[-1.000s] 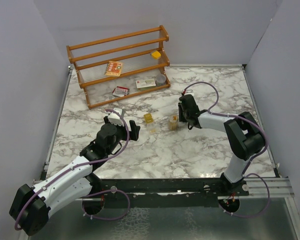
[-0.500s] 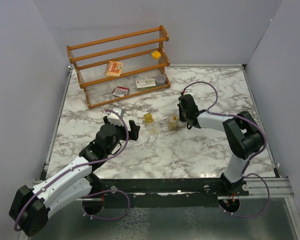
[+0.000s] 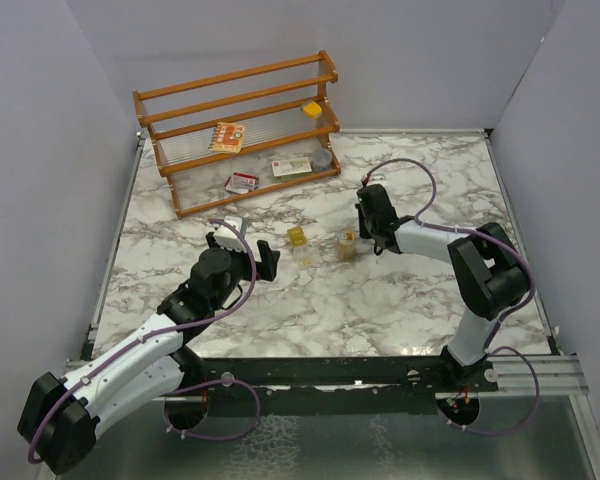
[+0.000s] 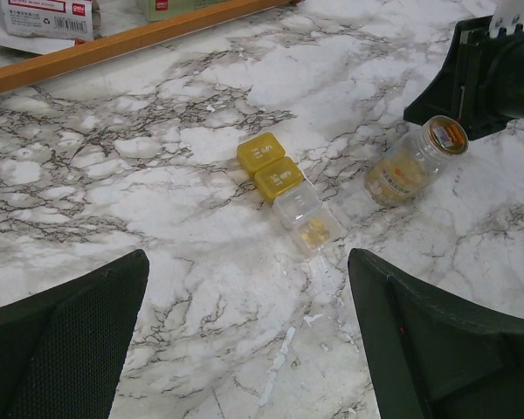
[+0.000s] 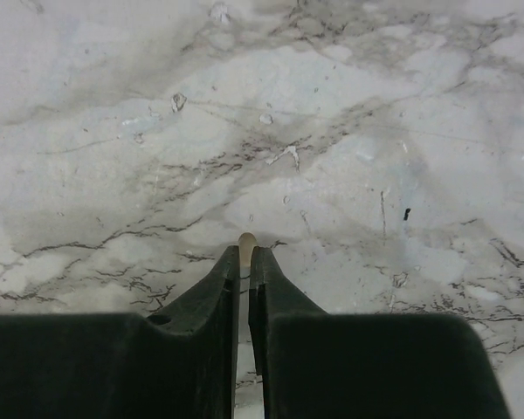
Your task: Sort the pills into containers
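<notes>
**Overhead and wrist views of the marble bench (image 3: 410, 300).** The two containers sit near its middle.

- **Yellow pill box (image 4: 271, 166):** a short strip of compartments. Two carry shut yellow lids and two are clear and open. The open one nearest the left wrist camera holds a few yellowish pills (image 4: 315, 230).
- **Amber jar (image 4: 409, 164):** just to the right of the box and apart from it. It is capped and part-filled with yellowish contents. It looks upright in the overhead view.
- **Left claw (image 3: 246, 250):** hovers just left of the box, its two fingers (image 4: 65, 349) spread wide. The box and jar lie ahead of it on the marble.
- **Right claw (image 3: 367, 224):** just behind and to the right of the jar, low over the bench. In its own wrist view the fingers are pressed almost together, with only a thin slit between them. They pinch a small pale pill (image 5: 246, 237) at their very tips, above bare marble.

**Wooden rack (image 3: 235, 78):** stands at the far left of the bench, set at an angle. It holds:

- an orange printed packet (image 3: 227, 136), leaning on the middle shelf
- a yellow block (image 3: 311, 108), further right and higher up
- a red-and-white packet (image 3: 242, 182), at the bottom
- a green-and-white packet (image 3: 291, 167), at the bottom
- a round grey tin (image 3: 322, 157), just right of the green-and-white packet
</notes>
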Available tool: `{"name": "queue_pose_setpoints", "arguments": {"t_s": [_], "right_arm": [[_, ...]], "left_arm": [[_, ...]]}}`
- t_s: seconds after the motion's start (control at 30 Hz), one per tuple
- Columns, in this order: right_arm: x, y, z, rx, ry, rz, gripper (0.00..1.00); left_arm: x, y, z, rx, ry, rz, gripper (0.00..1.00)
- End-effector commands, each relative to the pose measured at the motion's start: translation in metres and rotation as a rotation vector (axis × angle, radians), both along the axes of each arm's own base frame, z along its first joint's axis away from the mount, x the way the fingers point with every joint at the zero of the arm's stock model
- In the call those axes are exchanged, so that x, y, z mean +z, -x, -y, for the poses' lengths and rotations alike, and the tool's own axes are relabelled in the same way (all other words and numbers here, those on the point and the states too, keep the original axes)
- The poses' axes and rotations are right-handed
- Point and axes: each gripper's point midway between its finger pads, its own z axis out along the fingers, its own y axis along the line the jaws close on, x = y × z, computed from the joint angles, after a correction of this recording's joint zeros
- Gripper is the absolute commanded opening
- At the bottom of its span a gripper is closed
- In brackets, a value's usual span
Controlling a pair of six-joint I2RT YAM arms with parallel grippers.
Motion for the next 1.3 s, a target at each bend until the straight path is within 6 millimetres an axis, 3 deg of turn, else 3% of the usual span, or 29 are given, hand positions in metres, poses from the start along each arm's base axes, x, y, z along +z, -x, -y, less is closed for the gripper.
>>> {"name": "queue_pose_setpoints", "arguments": {"t_s": [0.0, 0.17, 0.3, 0.53, 0.8, 1.27], "right_arm": [[0.070, -0.025, 0.000, -0.013, 0.004, 0.157, 0.08], [0.123, -0.027, -0.002, 0.005, -0.032, 0.251, 0.08], [0.153, -0.012, -0.012, 0.080, -0.108, 0.289, 0.07], [0.169, 0.035, -0.055, 0.237, -0.179, 0.304, 0.03], [0.151, 0.081, -0.106, 0.382, -0.165, 0.262, 0.02], [0.079, 0.111, -0.154, 0.507, -0.124, 0.095, 0.02]], "left_arm": [[0.015, -0.002, 0.001, -0.002, 0.019, 0.030, 0.99], [0.014, -0.002, 0.001, 0.000, 0.020, 0.029, 0.99], [0.014, -0.002, 0.000, 0.006, 0.021, 0.030, 0.99], [0.011, -0.002, -0.004, 0.022, 0.011, 0.030, 0.99], [0.013, -0.002, -0.010, 0.050, 0.015, 0.033, 0.99], [0.009, -0.002, -0.016, 0.080, 0.010, 0.024, 0.99]]}}
